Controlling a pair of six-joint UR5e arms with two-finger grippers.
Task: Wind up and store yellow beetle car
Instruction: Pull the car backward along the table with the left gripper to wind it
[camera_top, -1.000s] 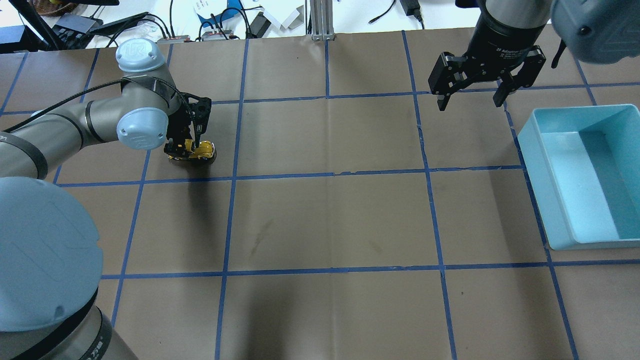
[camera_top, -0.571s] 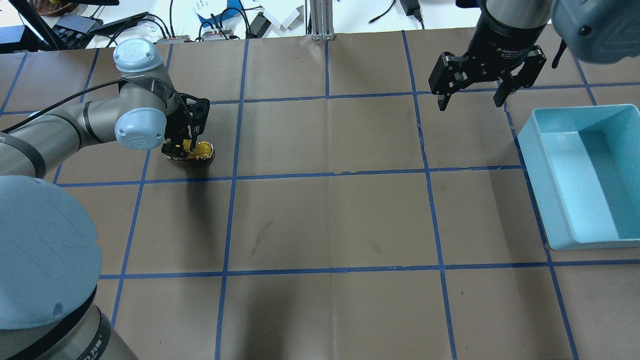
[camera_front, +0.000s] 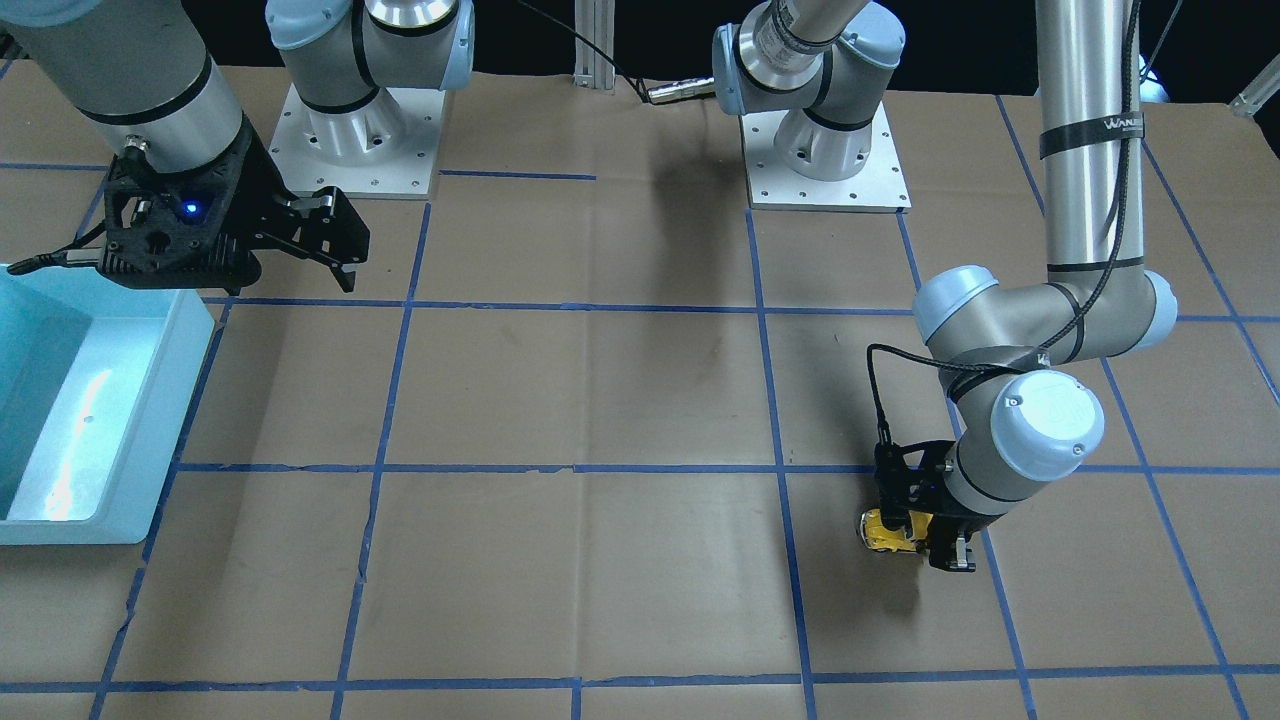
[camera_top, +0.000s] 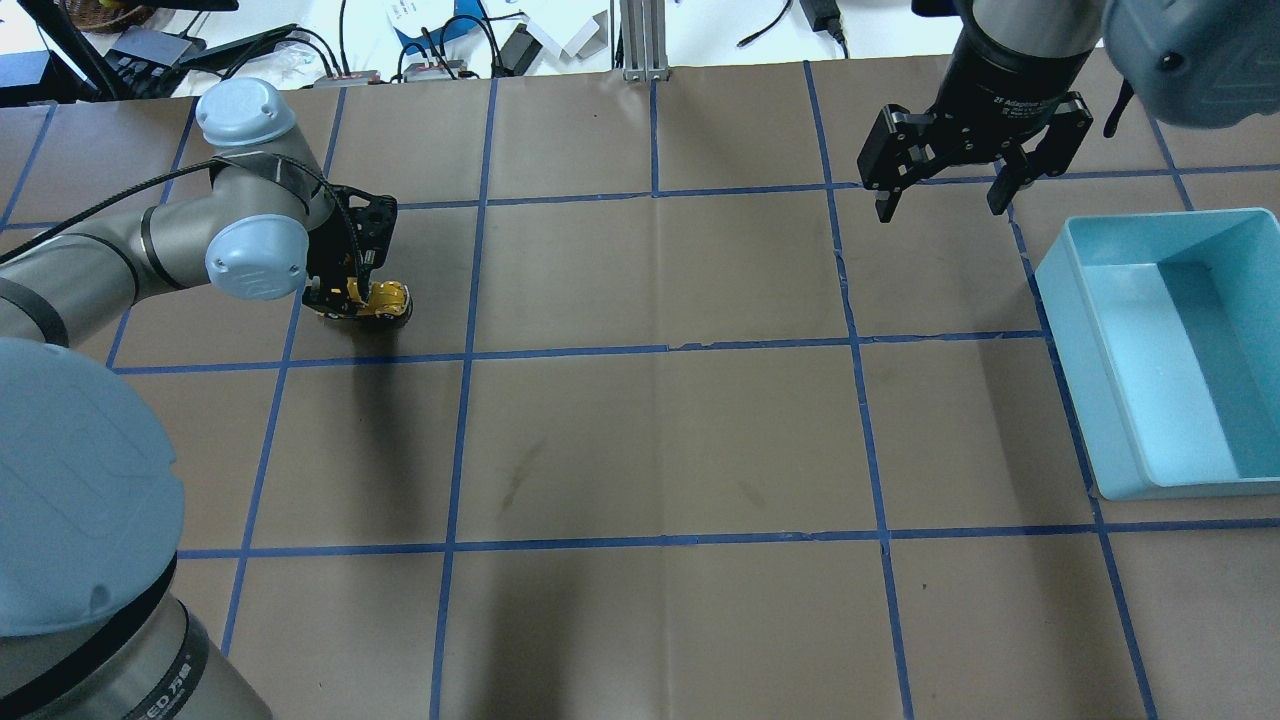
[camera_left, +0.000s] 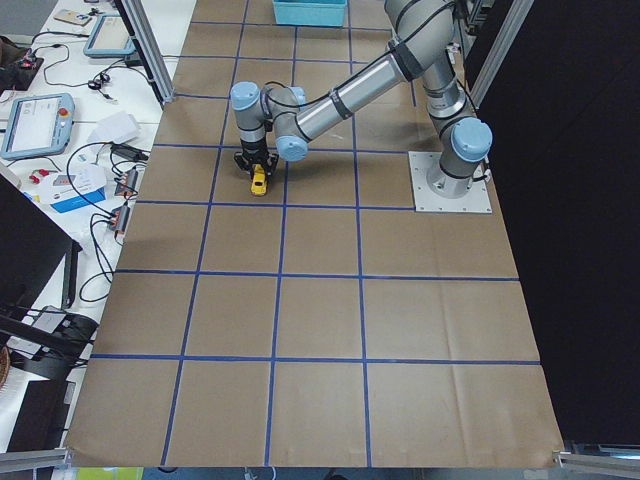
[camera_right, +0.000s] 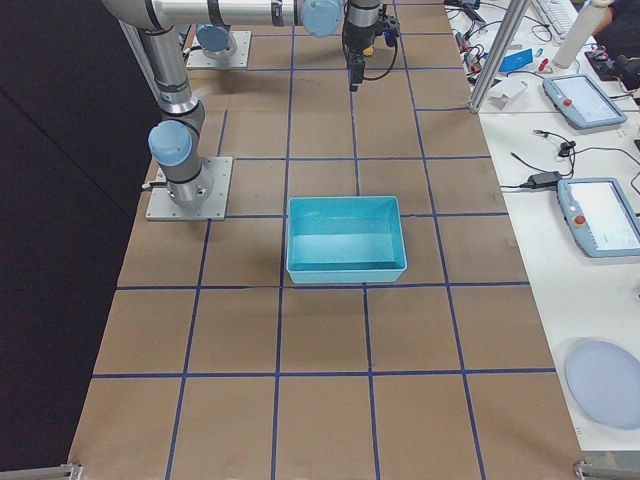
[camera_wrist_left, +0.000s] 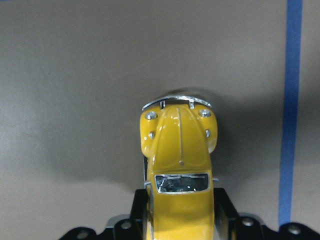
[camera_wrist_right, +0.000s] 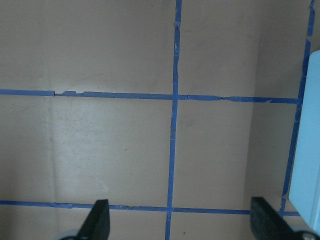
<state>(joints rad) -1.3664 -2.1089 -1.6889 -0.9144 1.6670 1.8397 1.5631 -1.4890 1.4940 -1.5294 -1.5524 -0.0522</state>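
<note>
Here, the left tool (camera_top: 340, 296) pinches the small glossy yellow toy car with a rounded beetle body (camera_top: 388, 299) by its rear half. Its smooth hood and silver bumper jut beyond the black fingers, low by the matte brown paper worktop taped with blue grid lines (camera_top: 650, 440). The right tool (camera_top: 942, 205) hangs spread wide, beside a smooth light blue rectangular plastic bin (camera_top: 1075, 330)

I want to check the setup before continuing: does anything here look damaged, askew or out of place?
Nothing serious. The car sits level on the table, gripped by the left hand, and the bin is upright and empty. Only the blue tape is torn in spots.
</note>
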